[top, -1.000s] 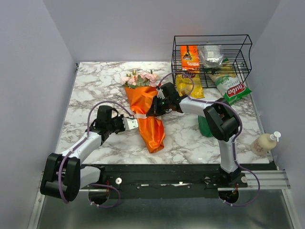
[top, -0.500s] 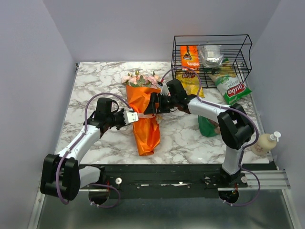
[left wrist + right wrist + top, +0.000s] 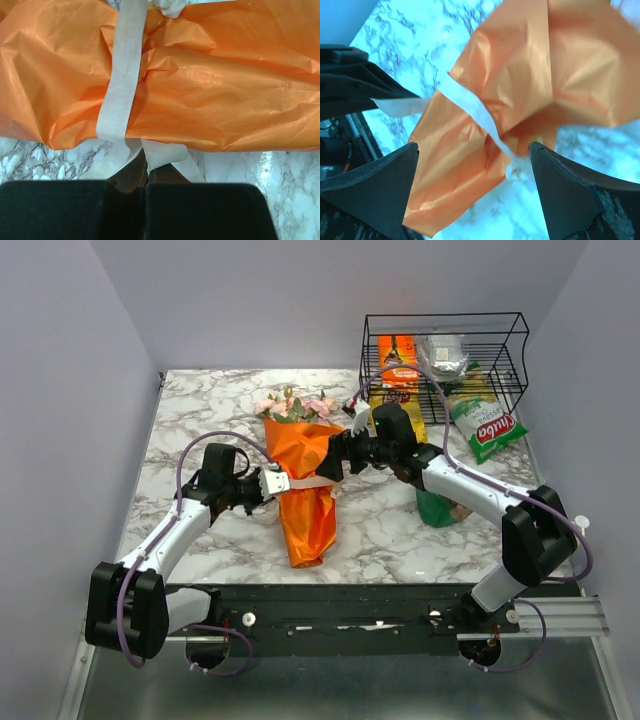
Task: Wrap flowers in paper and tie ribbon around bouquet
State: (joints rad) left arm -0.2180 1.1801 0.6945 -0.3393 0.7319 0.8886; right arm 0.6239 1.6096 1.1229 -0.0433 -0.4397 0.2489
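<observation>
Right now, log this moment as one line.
bouquet of pink roses in crinkled orange paper: lying on marble table | pale cream fabric ribbon: round its waist | left pincer: shut on ribbon | right pincer: open

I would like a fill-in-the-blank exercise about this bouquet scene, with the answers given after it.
The left gripper is shut on the ____.
The right gripper has its jaws ____.
The paper around the flowers is coloured ____.
Missing words: ribbon; open; orange.
</observation>
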